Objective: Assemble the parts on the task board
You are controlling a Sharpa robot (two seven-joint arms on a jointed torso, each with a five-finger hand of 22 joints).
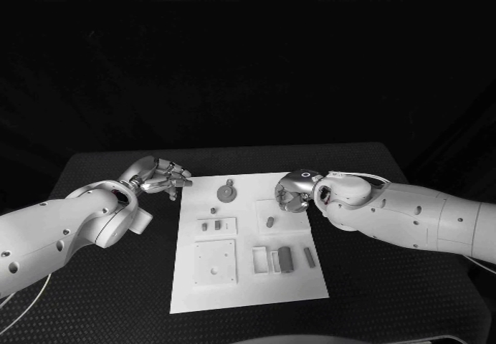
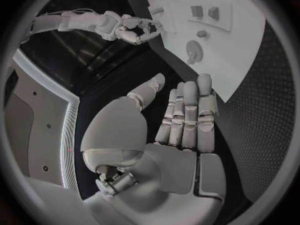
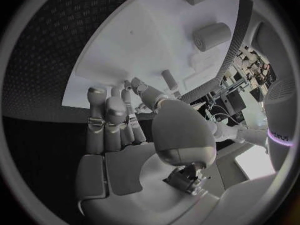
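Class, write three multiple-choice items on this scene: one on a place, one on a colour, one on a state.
1. Where does the round part lie?
A. at the board's far end
B. at the board's near edge
C. on the table, off the board

2. What colour is the board?
A. black
B. white
C. striped

3. What is the left hand doing?
A. gripping the round part
B. lifting the board
C. holding nothing

Key:
1 A: the round part sits near the far edge.
2 B: the board is white on a black table.
3 C: the left hand is empty, with its fingers stretched out.
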